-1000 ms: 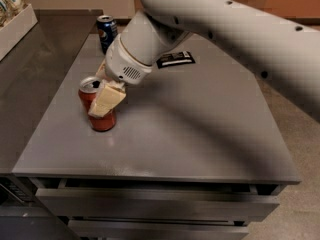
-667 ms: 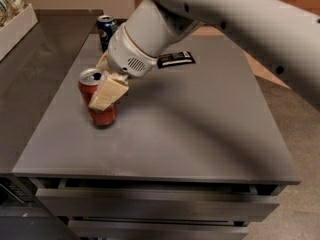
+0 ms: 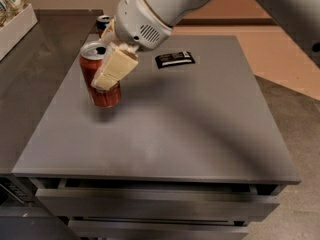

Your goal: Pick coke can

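Observation:
The coke can [image 3: 98, 94], red with a silver top, is held tilted a little above the grey table [image 3: 175, 129] at its left side; a shadow lies under it. My gripper [image 3: 111, 66] is shut on the coke can, with one cream finger [image 3: 116, 68] across its front and the other behind it. The white arm comes in from the upper right.
A dark blue can [image 3: 103, 21] stands at the table's far left edge, partly hidden behind the arm. A flat black packet [image 3: 174, 59] lies at the far middle. A white bin with snack bags [image 3: 12, 19] stands on the counter at left. Drawers run below the table's front edge.
The gripper has lifted the coke can off the table; before, the can stood on the surface with the fingers around it.

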Controlling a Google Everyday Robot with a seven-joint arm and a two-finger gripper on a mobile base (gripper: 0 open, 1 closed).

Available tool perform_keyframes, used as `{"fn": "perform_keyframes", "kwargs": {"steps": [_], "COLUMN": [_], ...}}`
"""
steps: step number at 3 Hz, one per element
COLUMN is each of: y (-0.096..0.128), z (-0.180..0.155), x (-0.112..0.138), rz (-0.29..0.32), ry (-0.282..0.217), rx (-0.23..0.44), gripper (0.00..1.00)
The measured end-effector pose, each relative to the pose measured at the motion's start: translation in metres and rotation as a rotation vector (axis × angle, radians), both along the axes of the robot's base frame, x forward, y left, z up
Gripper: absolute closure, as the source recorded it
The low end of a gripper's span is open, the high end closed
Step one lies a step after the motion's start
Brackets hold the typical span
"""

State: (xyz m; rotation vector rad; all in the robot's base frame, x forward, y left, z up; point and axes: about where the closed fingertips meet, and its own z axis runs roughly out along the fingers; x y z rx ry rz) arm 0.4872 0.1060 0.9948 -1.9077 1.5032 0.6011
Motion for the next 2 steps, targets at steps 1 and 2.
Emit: {"fn": "perform_keyframes", "kwargs": {"steps": [1,2], "y": [-0.0162,-0.0161], "z": [0.0507,0.0507], "x": [-0.0020,-0.0020], "rz": [0.013,0.013], "ry": [-0.049,-0.049], "rx": [0.021,0.021], "gripper": [1.00,1.00]}}
